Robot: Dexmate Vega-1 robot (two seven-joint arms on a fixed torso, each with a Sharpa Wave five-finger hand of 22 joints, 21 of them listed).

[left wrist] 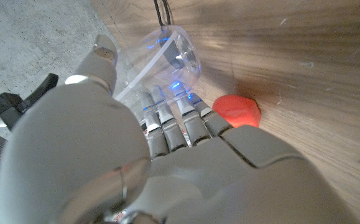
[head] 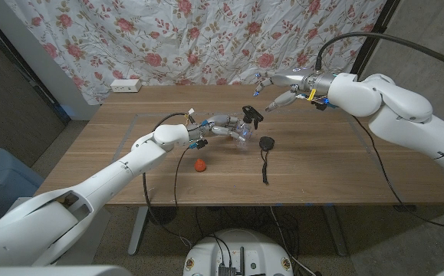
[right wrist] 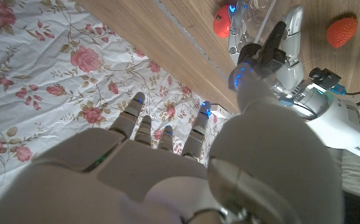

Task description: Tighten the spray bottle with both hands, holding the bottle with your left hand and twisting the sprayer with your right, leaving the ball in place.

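Grips the bottle (head: 241, 133) in the left hand (head: 222, 126), fingers (left wrist: 167, 115) wrapped round the clear body, just above the table (head: 321, 165) near its middle. Carries it tilted, black sprayer (head: 251, 115) pointing up and towards the right side. Keeps the right hand (head: 281, 97) raised off to the right of the sprayer, apart from it, fingers spread and nothing in them.

Risks from here, as a judgement:
- Slips on the bottle: smooth clear plastic, so probably turns inside the left hand's grasp once the twist comes, leaving the sprayer no tighter.
- Misses the sprayer: small, angled and irregular, hence easy to catch by the trigger or nozzle alone and lever it sideways instead of turning it about the neck.
- Cross-threads if the sprayer sits crooked; cannot tell from these views how it is seated.
- Knocks the strawberry (head: 199, 165): lies on the table near the left forearm, towards the robot from the bottle, so any drop or swing of that arm during the twist could roll it away.
- Snags the black corded thing (head: 266, 143), just beside the bottle on the right hand's side.
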